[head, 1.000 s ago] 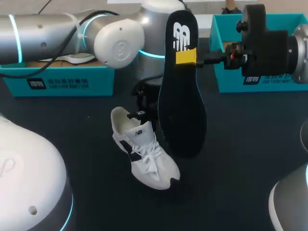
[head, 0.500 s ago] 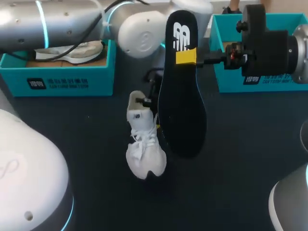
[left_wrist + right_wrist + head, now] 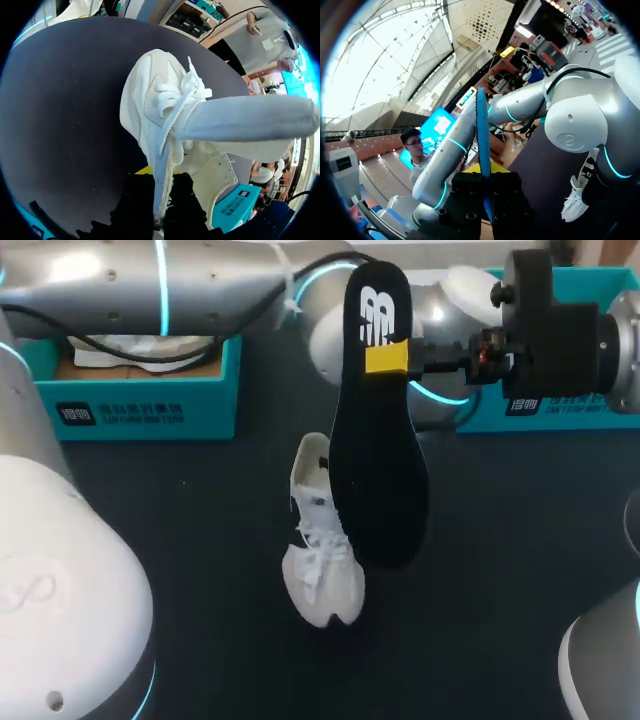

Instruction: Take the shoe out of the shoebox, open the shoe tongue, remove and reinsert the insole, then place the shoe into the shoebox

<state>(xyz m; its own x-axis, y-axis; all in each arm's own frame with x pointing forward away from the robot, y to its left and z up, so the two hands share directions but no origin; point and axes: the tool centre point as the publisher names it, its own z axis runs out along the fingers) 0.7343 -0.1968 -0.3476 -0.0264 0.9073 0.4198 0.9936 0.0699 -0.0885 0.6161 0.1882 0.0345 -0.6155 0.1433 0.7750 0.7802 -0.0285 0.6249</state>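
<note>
The white shoe [image 3: 320, 540] hangs toe-forward at mid-table, its right side partly hidden behind the insole. My left gripper [image 3: 159, 192] is shut on the shoe [image 3: 150, 105] at its opening edge, laces and toe stretching ahead of the fingers. In the head view the left arm [image 3: 200, 280] reaches in across the back, its gripper hidden. The black insole [image 3: 378, 440] hangs upright, heel up, well above the shoe. My right gripper [image 3: 390, 358] is shut on the insole's upper part. Between the right fingers the insole [image 3: 482, 145] shows edge-on, with the shoe [image 3: 575, 197] below.
A teal shoebox [image 3: 150, 410] with a pale shoe and paper inside stands at the back left. A second teal shoebox [image 3: 570, 415] stands at the back right, behind the right gripper. White robot bases fill the front left [image 3: 60, 590] and front right [image 3: 600, 660] corners.
My left arm has swung right with the shoe, turning it from slanted to toe-forward and bringing it partly behind the insole in the head view. The right arm and insole have stayed still.
</note>
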